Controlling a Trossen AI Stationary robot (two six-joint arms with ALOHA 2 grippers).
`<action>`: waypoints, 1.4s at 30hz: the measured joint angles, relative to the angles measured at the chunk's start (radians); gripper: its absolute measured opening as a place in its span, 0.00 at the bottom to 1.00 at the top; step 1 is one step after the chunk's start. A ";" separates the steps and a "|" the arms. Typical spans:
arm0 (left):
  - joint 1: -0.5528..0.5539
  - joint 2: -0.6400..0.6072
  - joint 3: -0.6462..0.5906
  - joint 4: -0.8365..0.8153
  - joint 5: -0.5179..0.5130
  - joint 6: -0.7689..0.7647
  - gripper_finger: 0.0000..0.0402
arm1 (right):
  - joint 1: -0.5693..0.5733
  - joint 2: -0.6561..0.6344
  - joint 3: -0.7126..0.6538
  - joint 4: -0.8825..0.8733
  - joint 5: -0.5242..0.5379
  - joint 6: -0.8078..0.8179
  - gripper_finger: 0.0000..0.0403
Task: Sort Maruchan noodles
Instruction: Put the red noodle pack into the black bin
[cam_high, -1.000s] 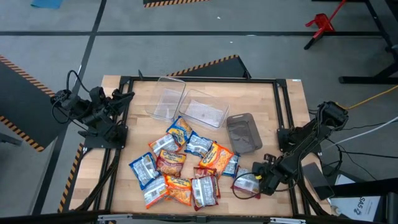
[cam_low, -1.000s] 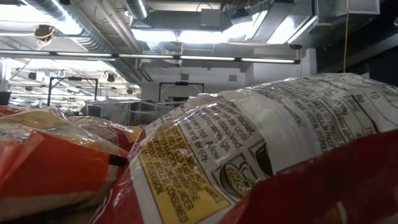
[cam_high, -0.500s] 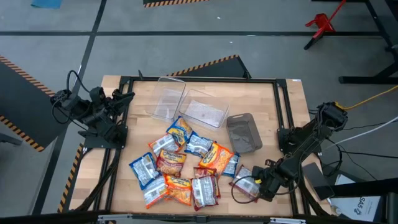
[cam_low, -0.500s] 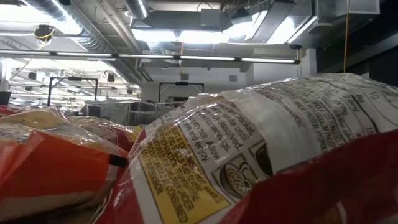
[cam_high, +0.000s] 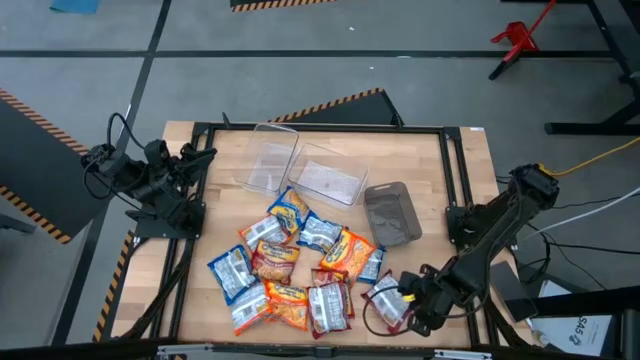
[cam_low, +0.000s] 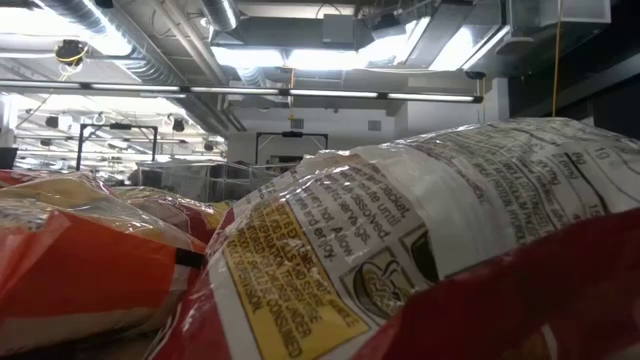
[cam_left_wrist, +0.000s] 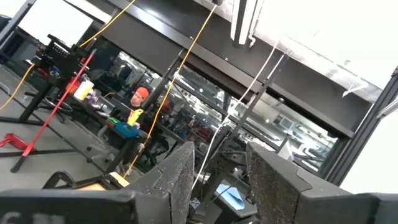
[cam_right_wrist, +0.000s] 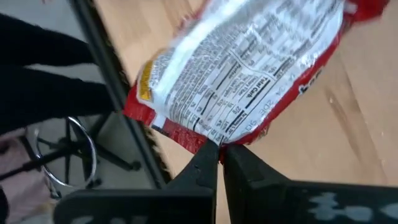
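Observation:
Several Maruchan noodle packets (cam_high: 295, 265), blue-and-white, orange-yellow and red-brown, lie in a loose heap on the near middle of the wooden table. In the low view, packets (cam_low: 400, 250) fill the lower half of the picture close up. My right gripper (cam_high: 403, 300) is low at the heap's right, near the table's near edge. It is shut on a red packet (cam_high: 386, 298), which has its white printed back up (cam_right_wrist: 249, 68). My left gripper (cam_high: 200, 155) waits at the table's left edge, open (cam_left_wrist: 219, 168), pointing into the room. My right gripper (cam_right_wrist: 220, 149) pinches the red packet between its two fingertips at the crimped edge seam (cam_right_wrist: 211, 138), the edge toward the table's right. The fingers come at it from above. The packet stretches away from them, back side up; lifted clear or not, I cannot tell.
Two clear bins (cam_high: 272, 158) (cam_high: 328, 180) and a grey bin (cam_high: 392, 213) stand on the far half of the table, beyond the heap. A black frame (cam_high: 455, 180) runs along the table's edges. Bare wood shows on the far right.
My right gripper has moved toward the table's near edge and a little left, and has shut. The red packet has gone with it, ending closer to the heap's near right corner. The left arm and the heap have kept still.

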 joint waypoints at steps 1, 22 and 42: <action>0.000 0.000 0.000 0.000 0.000 0.000 0.35 | -0.005 0.000 0.018 -0.015 0.012 0.000 0.00; -0.001 0.000 0.000 -0.058 0.011 -0.049 0.35 | -0.251 -0.002 0.550 -0.652 0.325 -0.164 0.00; -0.001 0.000 0.000 -0.072 0.002 -0.054 0.35 | -0.549 -0.118 0.314 -0.771 0.455 -0.197 0.00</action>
